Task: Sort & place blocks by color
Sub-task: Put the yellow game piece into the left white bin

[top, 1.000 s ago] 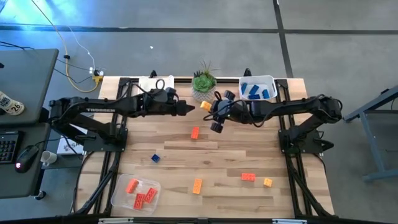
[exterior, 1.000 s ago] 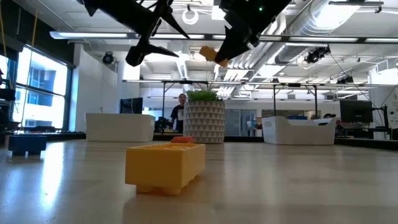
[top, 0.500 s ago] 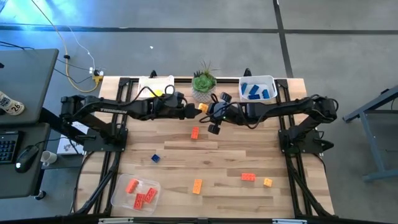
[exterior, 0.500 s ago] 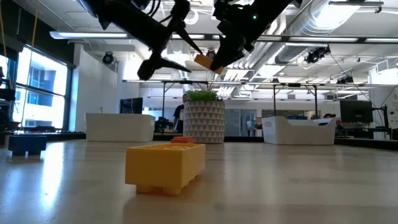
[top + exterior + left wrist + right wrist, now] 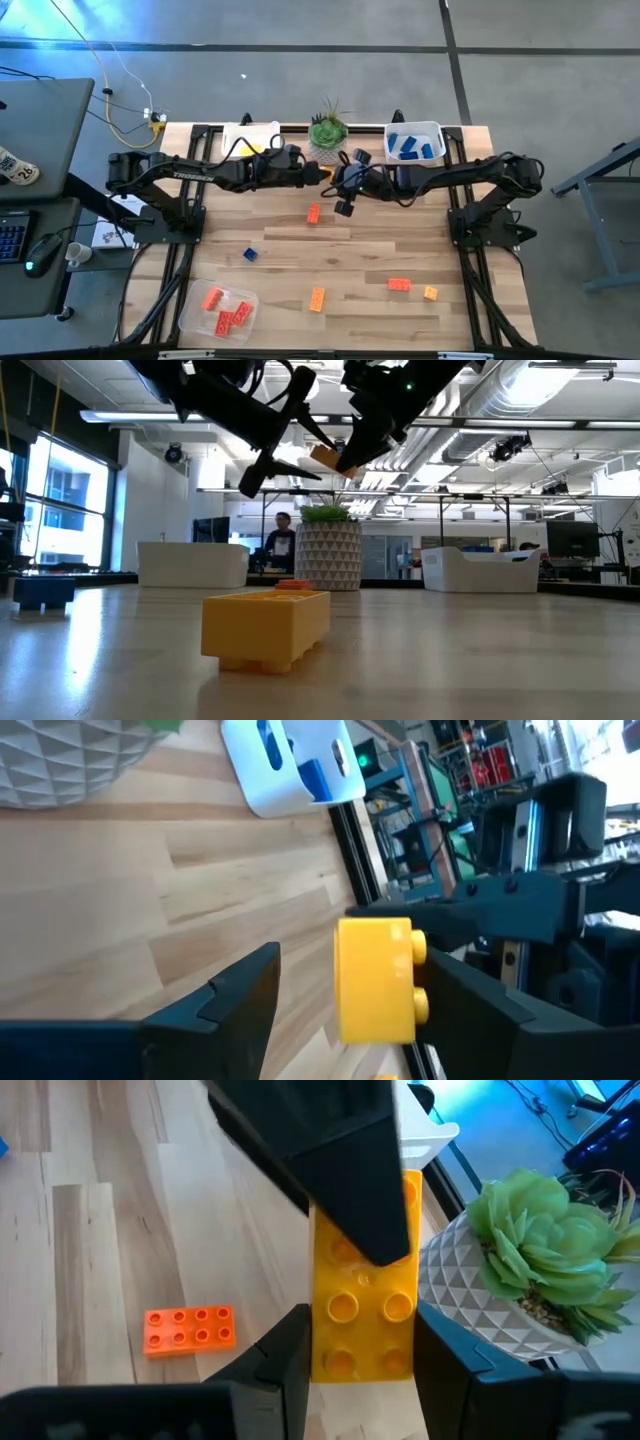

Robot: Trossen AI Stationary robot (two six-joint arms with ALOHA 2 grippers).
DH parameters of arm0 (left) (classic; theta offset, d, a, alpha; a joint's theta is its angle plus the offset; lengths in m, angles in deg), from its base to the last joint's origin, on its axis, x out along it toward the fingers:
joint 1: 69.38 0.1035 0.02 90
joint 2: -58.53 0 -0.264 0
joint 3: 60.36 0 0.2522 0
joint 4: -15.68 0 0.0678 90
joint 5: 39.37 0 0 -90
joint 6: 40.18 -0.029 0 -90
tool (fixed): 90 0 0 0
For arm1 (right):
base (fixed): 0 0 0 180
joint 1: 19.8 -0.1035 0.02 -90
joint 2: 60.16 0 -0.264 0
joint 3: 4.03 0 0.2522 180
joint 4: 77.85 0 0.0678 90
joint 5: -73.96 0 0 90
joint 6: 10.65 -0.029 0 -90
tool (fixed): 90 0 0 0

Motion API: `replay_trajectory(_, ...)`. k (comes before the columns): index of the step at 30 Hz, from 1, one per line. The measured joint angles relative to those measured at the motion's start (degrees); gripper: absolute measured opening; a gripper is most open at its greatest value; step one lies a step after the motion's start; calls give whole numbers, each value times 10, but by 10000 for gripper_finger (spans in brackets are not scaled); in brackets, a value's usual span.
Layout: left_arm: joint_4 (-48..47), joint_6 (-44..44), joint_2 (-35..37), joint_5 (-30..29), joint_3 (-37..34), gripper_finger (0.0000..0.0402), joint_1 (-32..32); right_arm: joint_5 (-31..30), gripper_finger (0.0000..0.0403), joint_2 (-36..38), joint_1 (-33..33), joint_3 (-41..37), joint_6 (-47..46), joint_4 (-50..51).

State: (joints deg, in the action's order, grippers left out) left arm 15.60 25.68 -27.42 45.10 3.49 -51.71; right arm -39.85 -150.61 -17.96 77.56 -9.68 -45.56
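Observation:
A yellow brick (image 5: 327,172) hangs high over the table's far middle, in front of the potted plant (image 5: 327,132). My right gripper (image 5: 341,181) is shut on it, coming from the table's right. My left gripper (image 5: 316,172) is open and comes from the table's left. Its two fingers (image 5: 242,988) stand on either side of the brick's free end (image 5: 374,978), with a gap showing on one side. I cannot tell whether they touch it. Several other bricks lie on the table: orange (image 5: 313,213), blue (image 5: 249,254), orange (image 5: 317,298), red-orange (image 5: 399,285) and yellow (image 5: 430,293). My right gripper pinches the yellow brick between its two fingers (image 5: 290,1352), on the brick's two long sides at the end nearest the gripper (image 5: 360,1342). The brick reaches forward along the fingers. It is lifted clear of the table (image 5: 325,457).
A white tray (image 5: 432,133) with blue bricks stands at the far right, and a white tray (image 5: 240,135) at the far left. A clear tray (image 5: 192,312) with red-orange bricks lies at the near left. The plant's pot (image 5: 328,555) stands at the far middle.
My left gripper has gone toward the table's right edge, toward the yellow brick in my right gripper. Its open fingers now stand around the brick's free end. My right gripper has stayed almost where it was, still holding the brick.

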Motion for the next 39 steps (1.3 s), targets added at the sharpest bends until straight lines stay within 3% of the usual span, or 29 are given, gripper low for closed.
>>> replay_trajectory(6,1,-16,0,8,0,174,1,0,113,0,0,0,0,0)
replay_trajectory(15,21,-87,0,6,1,66,1,-4,116,0,0,0,0,0)
replay_trajectory(26,-25,-176,12,3,0,65,12,3,182,0,0,0,-53,9)
replay_trajectory(33,-135,-248,72,-19,0,65,57,3,194,0,0,0,-91,36)
replay_trajectory(39,-253,-317,129,-72,0,70,107,1,195,0,1,0,-102,40)
